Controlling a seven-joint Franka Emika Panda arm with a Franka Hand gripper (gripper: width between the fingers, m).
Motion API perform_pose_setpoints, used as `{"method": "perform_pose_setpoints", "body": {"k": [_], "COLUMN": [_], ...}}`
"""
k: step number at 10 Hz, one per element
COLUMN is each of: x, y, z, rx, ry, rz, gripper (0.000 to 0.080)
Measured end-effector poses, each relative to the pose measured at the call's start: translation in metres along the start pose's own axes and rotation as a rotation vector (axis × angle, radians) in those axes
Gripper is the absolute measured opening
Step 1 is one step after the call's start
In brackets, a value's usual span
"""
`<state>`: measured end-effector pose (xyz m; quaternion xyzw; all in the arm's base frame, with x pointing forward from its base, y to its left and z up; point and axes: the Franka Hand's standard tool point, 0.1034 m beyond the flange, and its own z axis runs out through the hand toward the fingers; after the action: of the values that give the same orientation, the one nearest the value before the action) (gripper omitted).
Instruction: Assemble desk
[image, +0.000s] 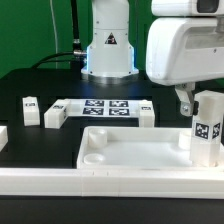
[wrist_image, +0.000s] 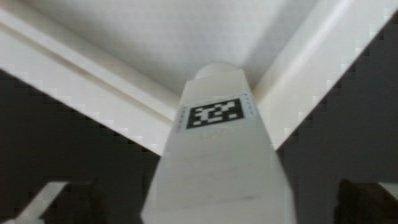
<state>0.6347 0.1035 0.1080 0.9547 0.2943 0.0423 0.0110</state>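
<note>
One leg (image: 207, 128) stands in the tabletop's (image: 120, 152) corner, my pincer (wrist_image: 210, 200) spread wide astride it; three legs (image: 54, 116) wait on the table (image: 40, 85).

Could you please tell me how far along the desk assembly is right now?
Done: one tagged white block leg stands upright in a corner of the large white plastic tray-like tabletop. In hand: nothing gripped; the open gripper straddles that leg. Left: loose white legs lying by the marker board.
</note>
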Motion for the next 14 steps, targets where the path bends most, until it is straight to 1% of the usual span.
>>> {"method": "perform_pose_setpoints", "body": {"k": [3, 5, 7, 9, 10, 11, 13, 14], "x": [-0.0011, -0.0011, -0.001, -0.0009, -0.0011, -0.0011, -0.0027, -0.0035], "y": [-0.0008, -0.0009, -0.0011, -0.0014, -0.0015, -0.0004, 0.0001, -0.0007], "z": [0.0012, 0.0013, 0.0013, 0.0014, 0.0009, -0.0011, 0.0006, 0.0014], "rx": [0.001, 0.002, 0.004, 0.005, 0.012, 0.028, 0.041, 0.044], "ry": [-0.001, -0.001, -0.001, 0.0, -0.002, -0.005, -0.009, -0.014], "rz": [-0.008, 0.026, 0.057, 0.217, 0.291, 0.422, 0.593, 0.752], "gripper": [0.0637, 0.0286, 0.0289, 0.0289, 0.0289, 0.0289, 0.0289, 0.029]}}
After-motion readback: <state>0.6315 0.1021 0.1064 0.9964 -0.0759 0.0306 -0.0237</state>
